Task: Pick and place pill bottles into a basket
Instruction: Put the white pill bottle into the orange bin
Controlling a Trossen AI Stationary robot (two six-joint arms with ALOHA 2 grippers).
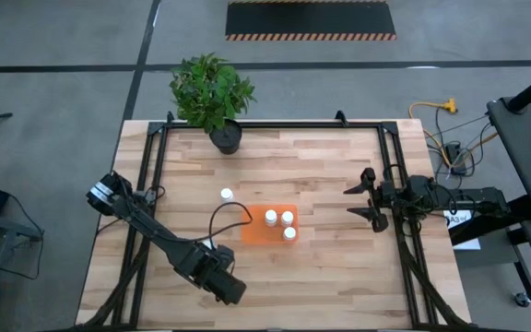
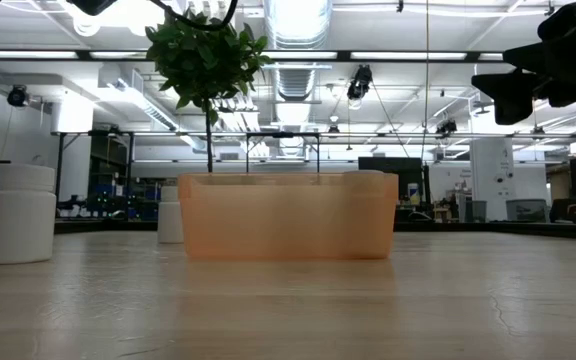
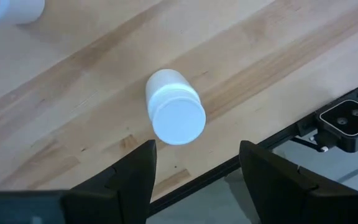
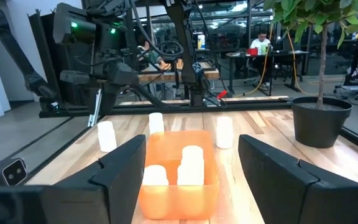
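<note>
The orange basket (image 1: 258,231) stands at the table's middle with three white pill bottles (image 1: 288,219) upright in it; it also shows in the right wrist view (image 4: 179,186). One bottle (image 1: 226,194) stands on the table to the basket's far left. My left gripper (image 1: 221,279) hangs open near the table's near edge. In the left wrist view (image 3: 197,149) its fingers stand above and to either side of an upright bottle (image 3: 174,111), apart from it. A second bottle (image 3: 8,9) stands close by. My right gripper (image 1: 359,203) waits open at the right.
A potted plant (image 1: 214,97) stands at the table's far edge. A small camera (image 3: 352,118) sits at the near edge beside the left gripper. Two more bottles (image 2: 18,215) stand on the table at the near left. Bare wood lies between the basket and the right gripper.
</note>
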